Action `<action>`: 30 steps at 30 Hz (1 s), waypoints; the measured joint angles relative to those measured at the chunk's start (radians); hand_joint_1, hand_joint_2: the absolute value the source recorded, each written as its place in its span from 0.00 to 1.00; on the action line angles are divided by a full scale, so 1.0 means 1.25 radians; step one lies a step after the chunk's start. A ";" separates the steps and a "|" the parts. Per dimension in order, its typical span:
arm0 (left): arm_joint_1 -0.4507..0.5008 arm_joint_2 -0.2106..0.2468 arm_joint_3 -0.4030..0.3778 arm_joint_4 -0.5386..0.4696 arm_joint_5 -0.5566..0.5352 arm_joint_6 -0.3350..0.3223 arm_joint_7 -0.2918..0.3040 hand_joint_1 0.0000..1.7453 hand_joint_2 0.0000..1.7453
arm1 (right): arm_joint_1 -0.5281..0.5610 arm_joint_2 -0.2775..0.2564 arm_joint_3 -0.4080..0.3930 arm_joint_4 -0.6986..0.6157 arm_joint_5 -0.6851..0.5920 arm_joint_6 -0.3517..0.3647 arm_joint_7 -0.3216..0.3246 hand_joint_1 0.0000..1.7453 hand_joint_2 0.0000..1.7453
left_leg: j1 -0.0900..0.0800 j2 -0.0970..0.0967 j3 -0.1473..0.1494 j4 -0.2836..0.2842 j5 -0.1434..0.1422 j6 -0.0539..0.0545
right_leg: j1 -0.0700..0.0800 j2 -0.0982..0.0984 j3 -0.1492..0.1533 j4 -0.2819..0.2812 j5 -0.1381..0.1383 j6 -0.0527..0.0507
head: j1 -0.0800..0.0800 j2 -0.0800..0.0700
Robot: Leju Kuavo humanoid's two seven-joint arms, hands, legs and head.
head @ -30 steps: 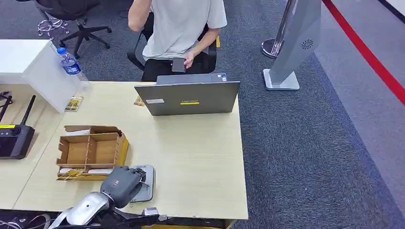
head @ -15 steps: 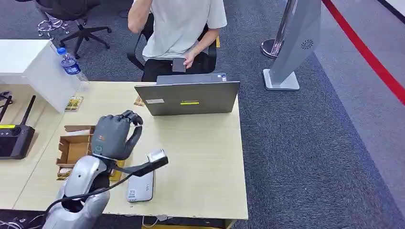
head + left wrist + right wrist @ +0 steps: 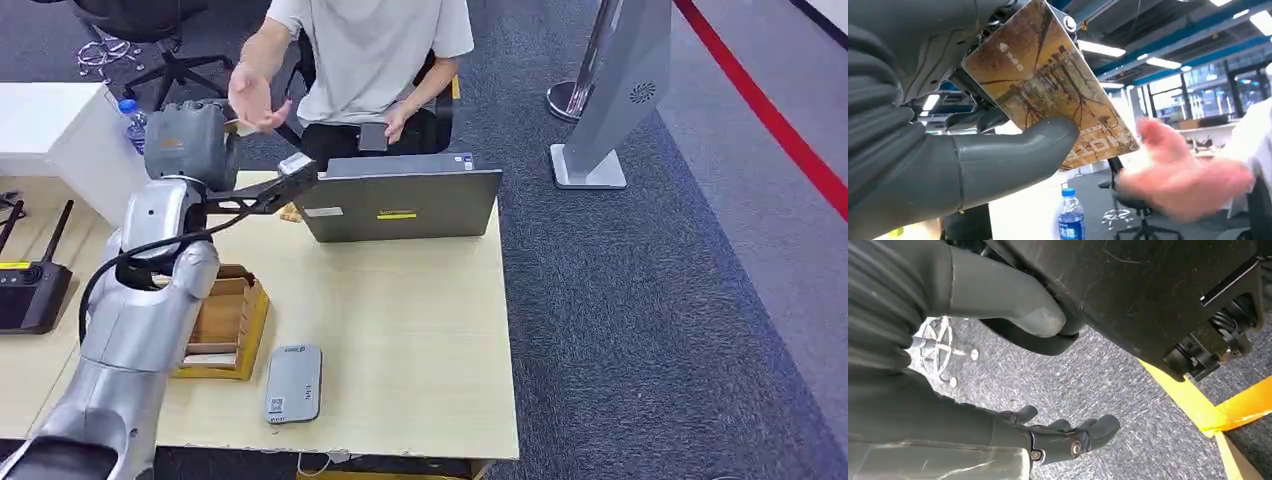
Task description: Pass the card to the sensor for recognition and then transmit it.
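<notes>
Overhead, the left hand [image 3: 190, 140] is raised above the desk [image 3: 420, 330], far from the sensor [image 3: 294, 384], toward a person's hand [image 3: 252, 97] over grey carpet. At the wrist, thumb pins the card [image 3: 1048, 85]; a mistimed release could drop it. The right hand [image 3: 1013, 305] hangs empty, fingers loosely curled.

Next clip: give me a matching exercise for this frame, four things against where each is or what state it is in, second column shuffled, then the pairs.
Things:
1. brown printed card
2. flat grey card sensor
3. grey laptop
4. clear water bottle with blue cap

Places or states:
A. lying on the table's near edge
B. pinched in the left hand, raised toward the person's hand
C. upright beyond the white cabinet
D. standing open at the table's far edge

Pairs: 1-B, 2-A, 3-D, 4-C
</notes>
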 joint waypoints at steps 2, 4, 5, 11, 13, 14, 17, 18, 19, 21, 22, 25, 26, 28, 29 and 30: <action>-0.025 -0.009 0.003 0.029 0.001 -0.009 0.006 1.00 1.00 | 0.000 0.000 0.002 0.000 0.002 0.002 0.002 0.00 1.00 | 0.000 0.000 -0.001 0.000 0.000 0.000 | 0.000 0.000 0.000 0.000 0.000 0.000 | 0.000 0.000; -0.039 -0.017 0.003 0.048 0.002 -0.014 0.009 1.00 1.00 | -0.001 0.000 0.003 0.000 0.004 0.003 0.005 0.00 1.00 | 0.000 0.000 -0.001 0.000 0.000 0.000 | 0.000 0.000 0.000 0.000 0.000 0.000 | 0.000 0.000; -0.045 -0.020 0.003 0.056 0.002 -0.015 0.009 1.00 1.00 | -0.001 0.000 0.003 0.000 0.004 0.004 0.005 0.00 1.00 | 0.000 0.000 -0.001 0.000 0.000 0.000 | 0.000 0.000 0.000 0.000 0.000 0.000 | 0.000 0.000; -0.063 -0.036 0.004 0.083 0.019 -0.033 0.010 0.00 1.00 | -0.002 0.000 0.010 0.000 0.006 0.007 0.007 0.00 1.00 | 0.000 0.000 -0.001 0.000 0.000 0.000 | 0.000 0.000 0.000 0.000 0.000 0.000 | 0.000 0.000; -0.063 -0.038 0.006 0.087 0.026 -0.034 0.008 0.00 1.00 | -0.002 0.000 0.014 0.000 0.008 0.007 0.006 0.00 1.00 | 0.000 0.000 -0.001 0.000 0.000 0.000 | 0.000 0.000 0.000 0.000 0.000 0.000 | 0.000 0.000; -0.063 -0.040 0.006 0.088 0.028 -0.033 0.006 0.00 1.00 | -0.002 0.000 0.015 0.000 0.008 0.007 0.006 0.00 1.00 | 0.000 0.000 -0.001 0.000 0.000 0.000 | 0.000 0.000 0.000 0.000 0.000 0.000 | 0.000 0.000; -0.063 -0.044 0.011 0.089 0.045 -0.024 -0.005 0.00 1.00 | -0.002 0.000 0.016 0.000 0.008 0.008 0.008 0.00 1.00 | 0.000 0.000 -0.001 0.000 0.000 0.000 | 0.000 0.000 0.000 0.000 0.000 0.000 | 0.000 0.000; -0.061 -0.045 0.013 0.088 0.053 -0.021 -0.012 0.00 1.00 | -0.002 0.000 0.016 0.000 0.007 0.008 0.009 0.00 1.00 | 0.000 0.000 -0.001 0.000 0.000 0.000 | 0.000 0.000 0.000 0.000 0.000 0.000 | 0.000 0.000; -0.056 -0.046 0.015 0.082 0.063 -0.020 -0.019 0.00 1.00 | -0.002 0.000 0.016 0.000 0.003 0.008 0.009 0.00 1.00 | 0.000 0.000 -0.001 0.000 0.000 0.000 | 0.000 0.000 0.000 0.000 0.000 0.000 | 0.000 0.000; -0.043 -0.046 0.016 0.063 0.078 -0.021 -0.031 0.00 1.00 | -0.002 0.000 0.016 0.000 -0.001 0.008 0.009 0.00 1.00 | 0.000 0.000 -0.001 0.000 0.000 0.000 | 0.000 0.000 0.000 0.000 0.000 0.000 | 0.000 0.000; -0.035 -0.046 0.016 0.049 0.088 -0.026 -0.039 0.00 1.00 | -0.002 0.000 0.016 0.000 -0.008 0.008 0.009 0.00 1.00 | 0.000 0.000 -0.001 0.000 0.000 0.000 | 0.000 0.000 0.000 0.000 0.000 0.000 | 0.000 0.000; 0.005 -0.039 0.016 -0.016 0.120 -0.057 -0.063 0.00 1.00 | -0.001 -0.001 0.016 0.000 -0.024 0.003 0.009 0.00 1.00 | 0.000 0.000 -0.001 0.000 0.000 0.000 | 0.000 0.000 0.000 0.000 0.000 0.000 | 0.000 0.000; 0.023 -0.034 0.015 -0.045 0.133 -0.067 -0.074 0.00 1.00 | 0.000 -0.001 0.016 0.000 -0.028 0.001 0.007 0.00 1.00 | 0.000 0.000 -0.001 0.000 0.000 0.000 | 0.000 0.001 -0.001 0.000 0.000 0.000 | 0.000 0.000; 0.067 -0.008 0.007 -0.110 0.161 -0.081 -0.107 0.00 1.00 | 0.002 -0.002 0.013 0.000 -0.048 -0.005 0.005 0.00 1.00 | 0.000 0.001 -0.001 -0.001 -0.001 0.000 | 0.000 0.001 -0.001 0.000 0.000 0.000 | 0.000 0.000; 0.093 0.012 -0.001 -0.143 0.173 -0.081 -0.123 0.00 1.00 | 0.004 -0.002 0.012 0.000 -0.056 -0.007 0.002 0.00 1.00 | 0.000 0.002 -0.001 -0.001 -0.001 0.000 | 0.000 0.002 -0.001 0.000 0.000 0.000 | 0.000 0.000; 0.123 0.040 -0.008 -0.179 0.182 -0.078 -0.139 0.00 1.00 | 0.006 -0.003 0.009 0.000 -0.063 -0.009 -0.002 0.00 1.00 | 0.000 0.003 0.000 -0.002 -0.001 0.000 | 0.000 0.003 -0.001 0.000 0.000 0.000 | 0.000 0.000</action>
